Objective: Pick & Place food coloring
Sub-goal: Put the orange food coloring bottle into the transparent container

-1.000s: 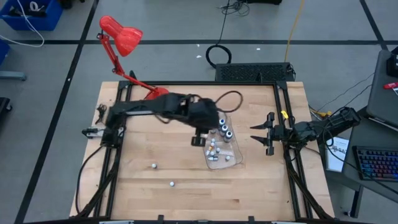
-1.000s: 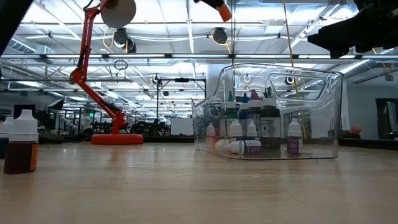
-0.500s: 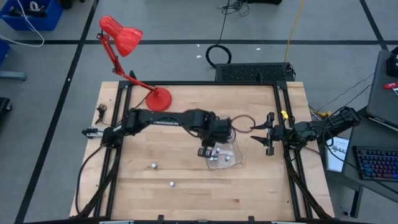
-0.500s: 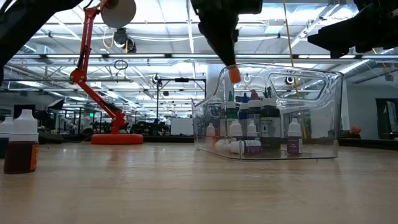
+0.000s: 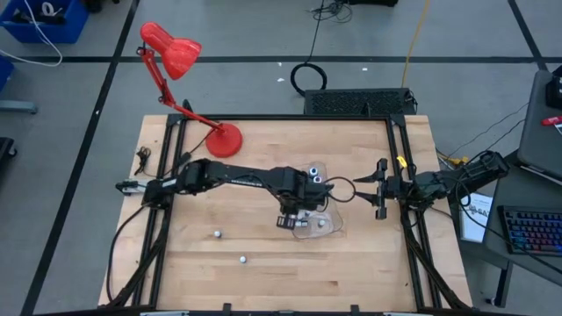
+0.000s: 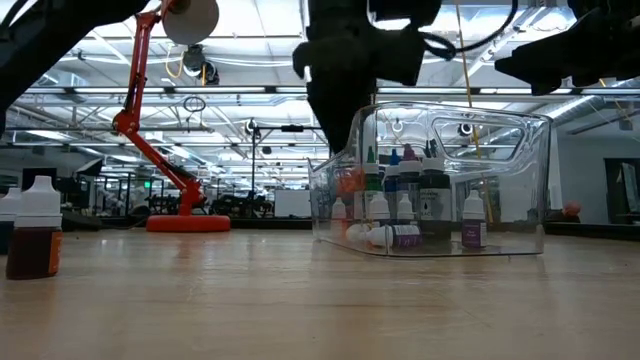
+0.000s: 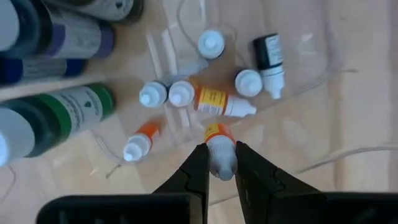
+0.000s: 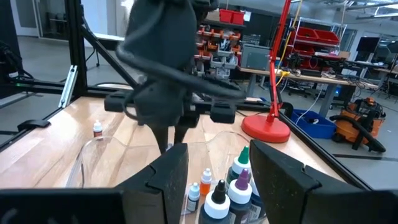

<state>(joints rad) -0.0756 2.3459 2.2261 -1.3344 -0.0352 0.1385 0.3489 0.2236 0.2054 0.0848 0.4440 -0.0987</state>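
A: Food coloring bottles [image 7: 211,102] are seen gathered in the clear plastic tray [image 5: 327,226] near the middle of the wooden table [image 5: 219,272]. One tiny orange-tipped bottle [image 7: 219,149] is pinched between the closed fingers of the left gripper [image 7: 220,163], directly above the tray.

B: Confirmed from table height: the orange tip [image 6: 349,181] is seen just inside the tray's near wall, above the floor of the tray, with the dark left gripper [image 6: 340,95] hanging over it.

A: And the larger bottles?

B: Tall bottles [image 6: 405,195] are lined upright along the back of the tray, with small whitish ones [image 6: 473,222] standing in front and two lying on their sides [image 6: 395,236].

A: Outside the tray, two small bottles [image 5: 217,234] are left on bare wood toward the table's front, well apart from the tray. A brown bottle with a white cap [image 6: 36,240] is stood close to the low camera.

B: The right gripper [image 5: 373,188] is parked at the right edge of the table, pointed at the tray, its fingers [image 8: 168,177] parted and nothing held between them.

A: A red desk lamp [image 5: 176,54] is based at the table's back left.
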